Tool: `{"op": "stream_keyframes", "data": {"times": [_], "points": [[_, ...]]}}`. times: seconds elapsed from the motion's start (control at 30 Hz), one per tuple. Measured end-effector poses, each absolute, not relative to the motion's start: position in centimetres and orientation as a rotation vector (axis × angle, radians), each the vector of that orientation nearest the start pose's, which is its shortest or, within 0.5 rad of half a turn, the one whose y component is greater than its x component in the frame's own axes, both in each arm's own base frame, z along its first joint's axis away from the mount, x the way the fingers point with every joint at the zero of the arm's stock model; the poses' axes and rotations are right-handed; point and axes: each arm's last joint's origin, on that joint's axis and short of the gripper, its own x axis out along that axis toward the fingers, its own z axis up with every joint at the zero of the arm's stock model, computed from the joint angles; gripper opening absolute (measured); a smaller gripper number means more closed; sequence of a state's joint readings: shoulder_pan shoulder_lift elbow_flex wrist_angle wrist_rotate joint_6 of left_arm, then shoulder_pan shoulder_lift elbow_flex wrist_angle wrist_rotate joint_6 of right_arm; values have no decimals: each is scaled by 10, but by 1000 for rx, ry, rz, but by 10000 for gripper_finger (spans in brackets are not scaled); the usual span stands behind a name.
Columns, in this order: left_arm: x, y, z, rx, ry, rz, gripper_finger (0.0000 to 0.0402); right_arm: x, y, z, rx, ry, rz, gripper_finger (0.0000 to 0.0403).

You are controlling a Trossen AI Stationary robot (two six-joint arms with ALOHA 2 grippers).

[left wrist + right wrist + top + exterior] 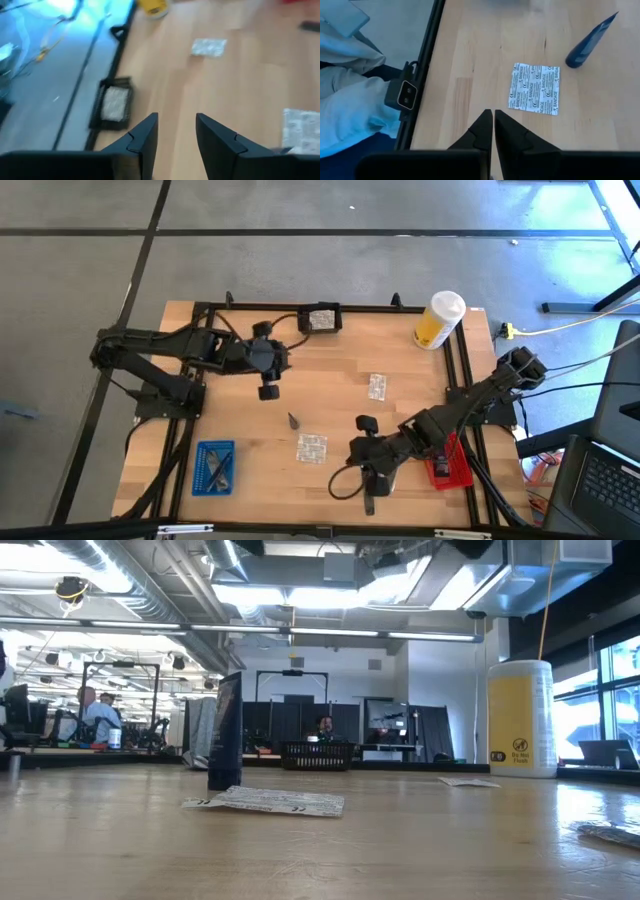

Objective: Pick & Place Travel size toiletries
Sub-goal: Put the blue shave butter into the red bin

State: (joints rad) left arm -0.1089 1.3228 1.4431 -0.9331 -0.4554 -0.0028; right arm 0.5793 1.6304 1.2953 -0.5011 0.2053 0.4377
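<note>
A square foil sachet (312, 448) printed "BANDAGE" lies flat on the wooden table (330, 375) near the front edge, with a short dark tube (293, 421) standing upright just beside it, apart from it. A second sachet (377, 386) lies near the table's middle, and a third (321, 319) sits in a small black holder (338, 311) at the far edge. Slim grey items, too small to tell apart, fill the blue tray (214, 467) at the front left corner; the red tray (449, 463) sits at the front right, partly under the right arm. The right gripper (493, 131) hangs above the table's front edge near the first sachet, its jaws clenched together on nothing. The left gripper (176, 137) hangs over the table just left of its middle, its jaws parted and empty. A tall yellow container with a white cap (439, 320) stands at the far right corner. In the right wrist view, a person's light sleeve (352, 100) shows beyond the table's frame.
</note>
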Motion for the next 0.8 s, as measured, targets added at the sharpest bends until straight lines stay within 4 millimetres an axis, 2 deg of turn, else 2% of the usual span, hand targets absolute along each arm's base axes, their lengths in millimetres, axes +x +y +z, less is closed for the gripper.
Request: {"op": "stream_keyframes", "data": {"times": [0.2, 0.43, 0.57, 0.8], "points": [[265, -2, 351, 128, 799, 107, 120, 289, 193, 277, 71, 816, 183, 20], [262, 3, 304, 74, 936, 42, 122, 287, 192, 275, 47, 829, 157, 20], [257, 2, 295, 56, 932, -8, 120, 287, 190, 275, 15, 818, 105, 20], [252, -8, 274, 49, 983, -211, 118, 287, 189, 275, -9, 809, 95, 20]]}}
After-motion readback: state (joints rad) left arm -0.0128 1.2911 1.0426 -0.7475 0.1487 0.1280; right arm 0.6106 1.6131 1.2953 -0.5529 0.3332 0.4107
